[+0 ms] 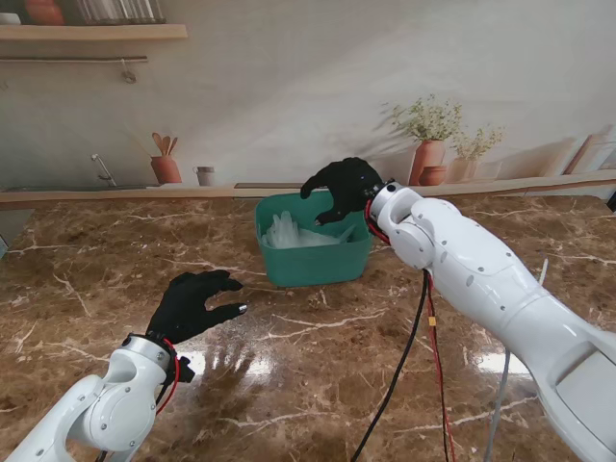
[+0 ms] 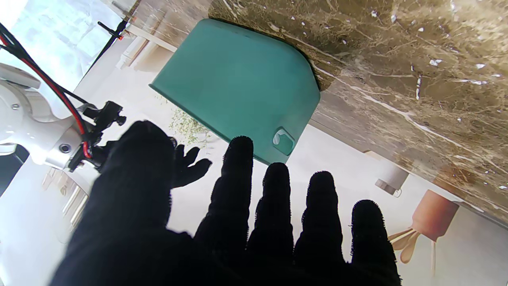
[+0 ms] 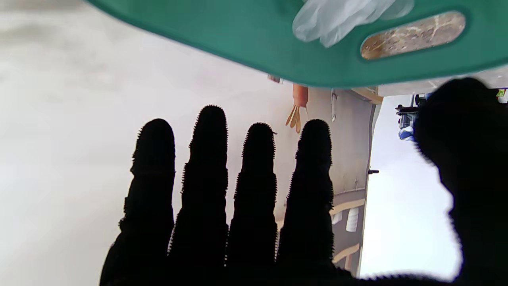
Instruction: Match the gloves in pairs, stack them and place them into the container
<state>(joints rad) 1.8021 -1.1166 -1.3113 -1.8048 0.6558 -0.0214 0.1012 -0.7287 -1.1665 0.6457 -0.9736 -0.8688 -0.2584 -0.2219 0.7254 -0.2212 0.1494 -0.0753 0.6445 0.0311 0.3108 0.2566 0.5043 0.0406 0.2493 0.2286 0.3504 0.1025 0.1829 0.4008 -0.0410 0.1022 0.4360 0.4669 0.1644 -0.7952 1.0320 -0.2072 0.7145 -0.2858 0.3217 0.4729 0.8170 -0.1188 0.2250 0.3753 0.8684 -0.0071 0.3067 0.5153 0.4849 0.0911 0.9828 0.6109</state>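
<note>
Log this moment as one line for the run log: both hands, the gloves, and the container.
left hand: open, over table | right hand: open, above container | gloves: in container | container: teal, upright on table

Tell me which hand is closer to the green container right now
Right. The right hand hovers over the green container at its far right rim, open. The left hand sits apart, nearer to me and left, open.

1. Staged kitchen set, not a lived-in one: brown marble-look counter.
2. Printed backdrop showing a wooden shelf, utensil jar, tap, potted plants.
3. Loose cables trailing across the counter.
</note>
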